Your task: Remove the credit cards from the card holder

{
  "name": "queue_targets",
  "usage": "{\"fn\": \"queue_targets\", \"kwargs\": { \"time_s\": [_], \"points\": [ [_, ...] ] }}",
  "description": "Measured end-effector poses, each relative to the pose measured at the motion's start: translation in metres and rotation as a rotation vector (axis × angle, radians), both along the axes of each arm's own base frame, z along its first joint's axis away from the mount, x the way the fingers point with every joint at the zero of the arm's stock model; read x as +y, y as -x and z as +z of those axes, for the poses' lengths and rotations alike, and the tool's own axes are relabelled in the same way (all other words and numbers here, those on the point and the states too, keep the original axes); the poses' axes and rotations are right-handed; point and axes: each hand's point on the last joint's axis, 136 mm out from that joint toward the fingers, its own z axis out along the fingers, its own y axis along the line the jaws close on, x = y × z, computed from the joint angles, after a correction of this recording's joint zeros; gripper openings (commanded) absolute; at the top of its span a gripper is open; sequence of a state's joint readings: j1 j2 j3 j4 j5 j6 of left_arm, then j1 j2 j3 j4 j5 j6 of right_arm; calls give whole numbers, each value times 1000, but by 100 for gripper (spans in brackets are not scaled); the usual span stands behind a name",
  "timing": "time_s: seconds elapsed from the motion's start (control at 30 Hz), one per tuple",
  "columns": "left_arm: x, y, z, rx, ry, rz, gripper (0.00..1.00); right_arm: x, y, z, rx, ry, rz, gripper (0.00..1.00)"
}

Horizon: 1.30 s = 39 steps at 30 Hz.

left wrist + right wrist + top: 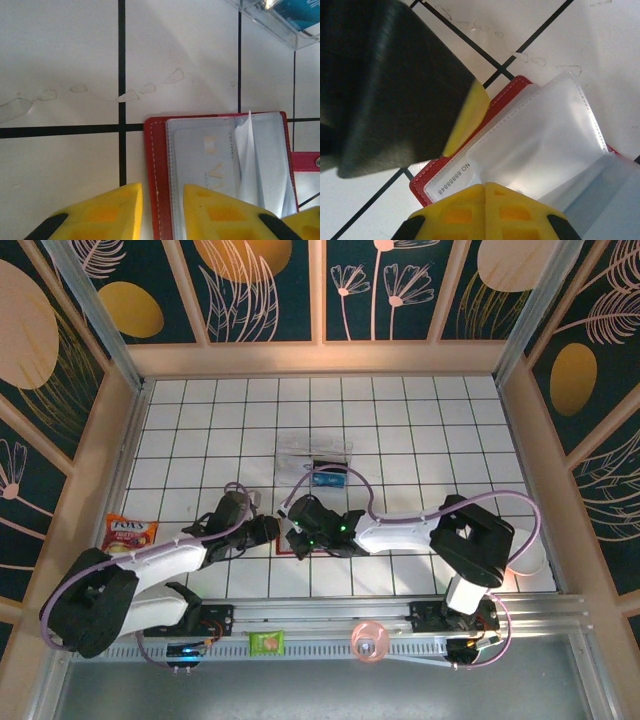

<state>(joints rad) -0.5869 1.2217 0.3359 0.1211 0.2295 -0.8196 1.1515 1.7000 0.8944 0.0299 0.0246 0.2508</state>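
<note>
My right end effector (485,186) pinches the red booklet card holder's (152,160) clear plastic sleeve (545,140); left end effector (162,192), jaws apart, must grip the card (210,165) ahead.

Left end effector (274,530), right end effector (296,538), both at card holder (303,553)

Red card holder (155,165) with white stitching and grey-blue clear sleeves (200,150). Yellow fingertips (105,210). White tiled table (420,430), black grid lines. Toward twelve o'clock, dark teal wall panels (290,315) patterned with gold leaves and ovals.
</note>
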Motion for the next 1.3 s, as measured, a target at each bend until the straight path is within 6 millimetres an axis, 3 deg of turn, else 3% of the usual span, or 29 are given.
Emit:
{"fn": "queue_targets", "kwargs": {
  "time_s": [0.13, 0.33, 0.53, 0.67, 0.8, 1.07, 1.3],
  "points": [
    [-11, 0, 0, 4, -6, -32, 30, -6, 2, -2, 10, 0, -13, 24],
    [-24, -3, 10, -15, 16, -65, 30, -19, -3, 19, -43, -39, -57, 31],
    [-42, 2, 12, -2, 28, -129, 29, -47, -23, 52, -127, -101, -197, 31],
    [-59, 8, 11, 15, 32, -193, 28, -68, -38, 61, -161, -118, -303, 29],
    [-78, 13, 11, 28, 36, -258, 27, -85, -47, 63, -172, -119, -382, 25],
    [-117, 24, -3, 62, 14, -393, 24, -98, -48, 54, -154, -86, -447, 17],
    [-118, 21, 0, 38, -8, -396, 29, -95, -41, 48, -105, -95, -416, 11]
  ]
}}
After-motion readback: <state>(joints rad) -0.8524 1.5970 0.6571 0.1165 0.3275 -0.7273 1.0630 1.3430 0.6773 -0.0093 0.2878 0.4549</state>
